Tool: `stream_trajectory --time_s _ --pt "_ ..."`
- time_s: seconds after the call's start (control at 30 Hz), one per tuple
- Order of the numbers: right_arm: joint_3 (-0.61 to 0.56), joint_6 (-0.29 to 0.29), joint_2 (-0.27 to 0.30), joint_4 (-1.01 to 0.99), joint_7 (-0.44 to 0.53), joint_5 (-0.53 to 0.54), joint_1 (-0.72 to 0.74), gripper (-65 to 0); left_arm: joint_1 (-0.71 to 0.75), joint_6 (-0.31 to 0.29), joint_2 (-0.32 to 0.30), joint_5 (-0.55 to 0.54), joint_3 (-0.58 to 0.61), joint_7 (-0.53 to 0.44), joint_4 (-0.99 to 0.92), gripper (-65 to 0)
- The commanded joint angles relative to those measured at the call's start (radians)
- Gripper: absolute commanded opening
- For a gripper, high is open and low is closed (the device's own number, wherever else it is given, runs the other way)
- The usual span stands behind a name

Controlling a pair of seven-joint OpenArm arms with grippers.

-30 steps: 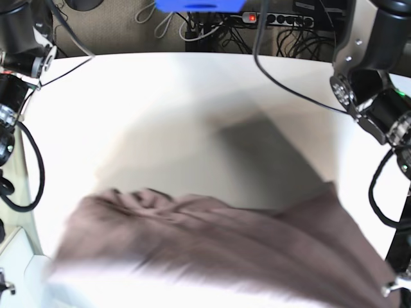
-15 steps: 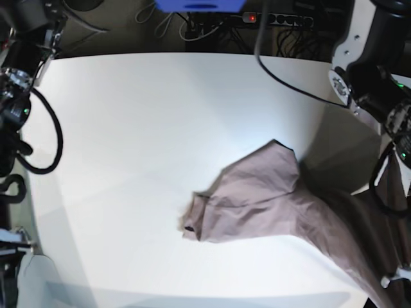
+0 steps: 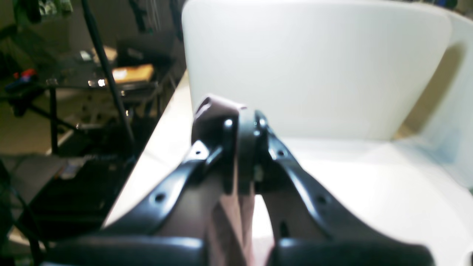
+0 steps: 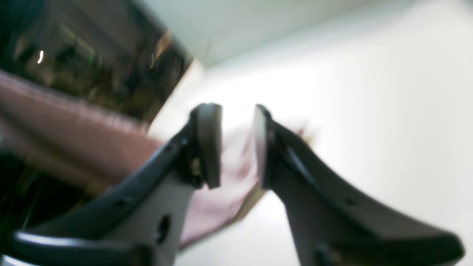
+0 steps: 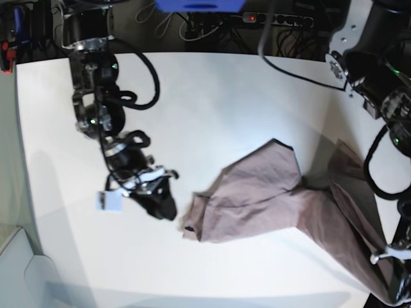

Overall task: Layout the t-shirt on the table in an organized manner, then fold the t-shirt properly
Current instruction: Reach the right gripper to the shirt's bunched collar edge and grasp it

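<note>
The mauve t-shirt [image 5: 257,199] lies bunched on the white table [image 5: 225,96], from the middle out to the right. Its right part rises off the lower right edge. My right gripper [image 5: 164,205] hovers just left of the shirt's folded left corner [image 5: 191,221]. In the right wrist view this gripper [image 4: 236,144] is open, and blurred shirt cloth [image 4: 221,199] shows beyond the gap between the fingers. In the left wrist view my left gripper [image 3: 242,122] is shut on a fold of the t-shirt [image 3: 208,111], and more cloth [image 3: 229,221] hangs below the fingers.
Cables and a power strip [image 5: 282,19] run behind the table's far edge. A blue object [image 5: 199,5] sits at the top middle. The left arm's links [image 5: 379,70] stand over the table's right side. Dark floor and stands [image 3: 74,111] lie past the table edge.
The right arm has swung in from the left to the shirt's left corner, and its jaws have opened. The shirt, spread and blurred across the front a second ago, now lies bunched at the middle right.
</note>
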Motion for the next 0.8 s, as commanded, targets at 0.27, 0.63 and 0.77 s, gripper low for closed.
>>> stream_trajectory --time_s 0.27,0.63,0.77 --pt "-0.198 0.009 -0.096 -0.364 0.013 0.011 0.084 -39.0 0.059 -0.002 -0.002 -0.014 -0.027 -0.024 0.013 -64.9" --pt "-0.276 0.009 -0.117 -0.572 0.021 0.013 0.203 -39.0 0.065 -0.002 0.039 -0.014 -0.026 -0.023 0.014 -64.9" --pt "-0.277 0.009 -0.140 -0.623 0.021 0.013 0.239 -39.0 0.065 -0.002 0.059 -0.014 -0.023 -0.021 0.014 -64.9"
